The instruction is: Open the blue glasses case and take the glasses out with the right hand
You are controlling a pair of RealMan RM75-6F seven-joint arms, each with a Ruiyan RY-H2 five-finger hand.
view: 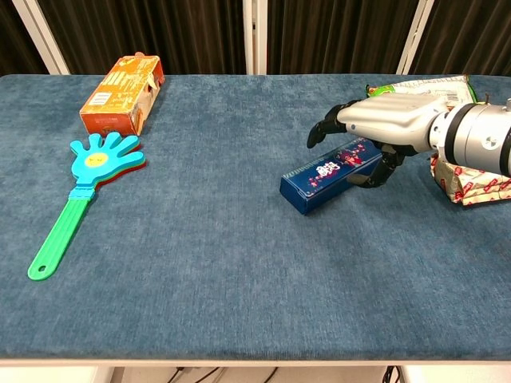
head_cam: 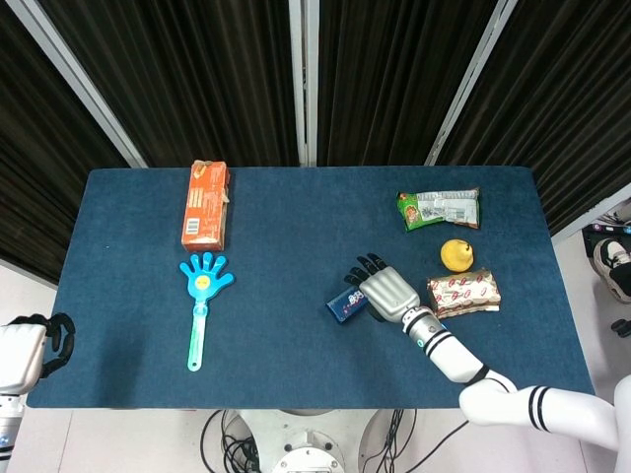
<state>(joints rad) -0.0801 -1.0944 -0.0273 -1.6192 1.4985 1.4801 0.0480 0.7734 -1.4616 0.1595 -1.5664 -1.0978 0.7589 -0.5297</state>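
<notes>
Half the glasses case [view: 323, 177] hidden, right hand [view: 382, 120] above

Head view – high, looking steeply down on the whole surface [head_cam: 296, 207]; chest view – low, near, facing across it; both share the blue top

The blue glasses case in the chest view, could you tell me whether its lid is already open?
No, the blue glasses case lies flat on the table with its lid closed, while the right hand hovers over its far end.
</notes>
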